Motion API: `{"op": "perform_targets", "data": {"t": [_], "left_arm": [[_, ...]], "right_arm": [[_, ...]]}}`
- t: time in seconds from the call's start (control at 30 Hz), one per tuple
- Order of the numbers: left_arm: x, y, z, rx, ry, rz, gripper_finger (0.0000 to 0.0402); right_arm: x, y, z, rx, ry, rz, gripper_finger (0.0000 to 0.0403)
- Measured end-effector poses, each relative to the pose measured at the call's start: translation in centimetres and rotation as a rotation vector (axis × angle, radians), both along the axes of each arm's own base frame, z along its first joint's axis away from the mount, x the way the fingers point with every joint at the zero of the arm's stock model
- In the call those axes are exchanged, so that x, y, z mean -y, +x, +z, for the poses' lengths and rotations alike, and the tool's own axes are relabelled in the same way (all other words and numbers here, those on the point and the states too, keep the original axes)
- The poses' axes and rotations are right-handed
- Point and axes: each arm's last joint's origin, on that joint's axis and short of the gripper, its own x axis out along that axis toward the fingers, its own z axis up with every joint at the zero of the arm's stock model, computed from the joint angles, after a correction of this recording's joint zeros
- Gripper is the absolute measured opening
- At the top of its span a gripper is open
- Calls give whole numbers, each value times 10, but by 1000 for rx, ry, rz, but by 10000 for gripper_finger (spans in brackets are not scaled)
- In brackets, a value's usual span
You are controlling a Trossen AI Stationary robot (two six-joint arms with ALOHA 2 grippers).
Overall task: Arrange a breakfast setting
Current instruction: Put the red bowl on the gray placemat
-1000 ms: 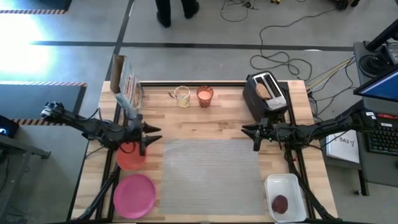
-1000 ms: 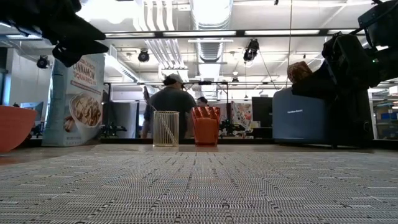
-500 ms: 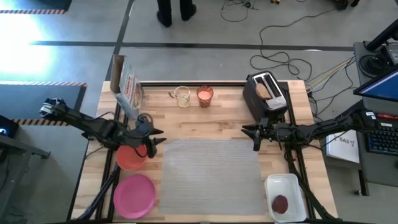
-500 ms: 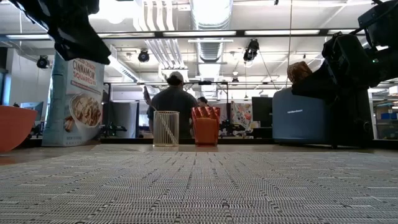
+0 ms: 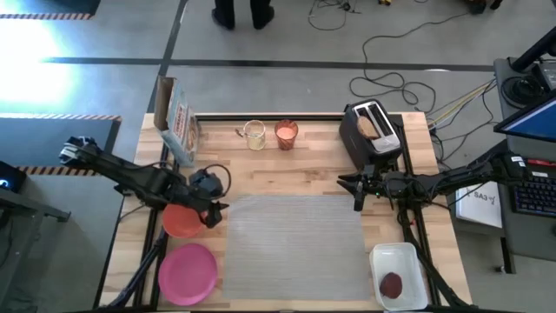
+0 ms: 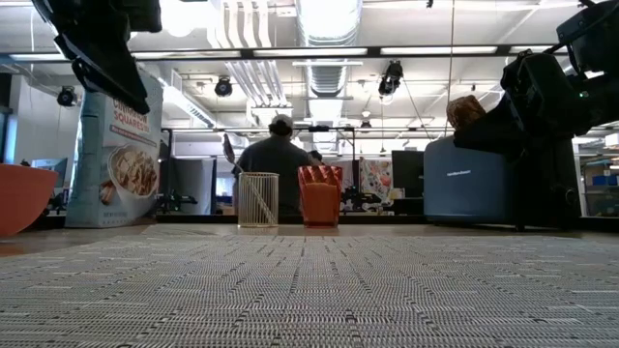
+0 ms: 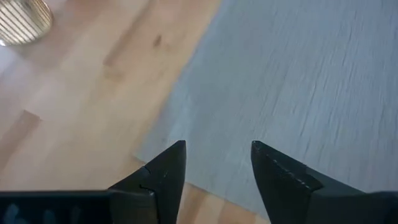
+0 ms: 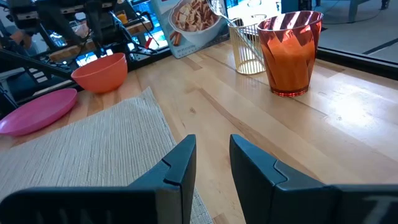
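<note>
I am looking down on the grey placemat [image 5: 294, 229], which is lying flat in the middle of the table; being soft and woven, it would probably flop if lifted by one edge, so I judge it better left where it is. The pink plate [image 5: 188, 272] is sitting at the near left corner, off the mat; it looks stiff and light but shallow, so I would be taking it by the rim. The red bowl [image 5: 182, 221] is resting just behind the plate, beside the mat's left edge; its thin upright wall is offering the easiest pinch, one finger inside and one outside. The glass of orange drink [image 5: 286, 133] is standing at the back, just beside a gold ribbed cup holding a spoon; I am treating it as fragile, slippery and easy to spill, to be gripped low and kept upright. The left gripper [image 5: 214, 207] is hovering over the bowl's right rim at the mat's corner, pointing down, its fingers apart with nothing between them. The right gripper [image 5: 356, 190] is waiting near the toaster [image 5: 372, 130], its fingers slightly apart and empty.
</note>
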Motion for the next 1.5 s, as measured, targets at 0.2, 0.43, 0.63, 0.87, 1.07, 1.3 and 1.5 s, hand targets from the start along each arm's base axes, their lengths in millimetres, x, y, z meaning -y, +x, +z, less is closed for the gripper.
{"op": "perform_targets", "data": {"t": [0.2, 0.43, 0.63, 0.87, 1.07, 1.3, 1.5], "left_arm": [[5, 3, -9, -51, -84, -13, 245], [12, 12, -17, -119, -159, -32, 308], [21, 23, -23, -177, -174, -62, 331], [37, 33, -27, -269, -174, -148, 324], [51, 36, -19, -364, -132, -185, 318], [59, 33, -15, -450, -100, -185, 317], [61, 19, -12, -479, -117, -129, 317]], "right_arm": [[0, 0, 0, 0, 0, 0, 86], [0, 0, 0, 0, 0, 0, 86], [0, 0, 0, 0, 0, 0, 86], [0, 0, 0, 0, 0, 0, 86], [0, 0, 0, -1, 0, 0, 86], [0, 0, 0, 0, 0, 0, 86], [0, 0, 0, 0, 0, 0, 86]]}}
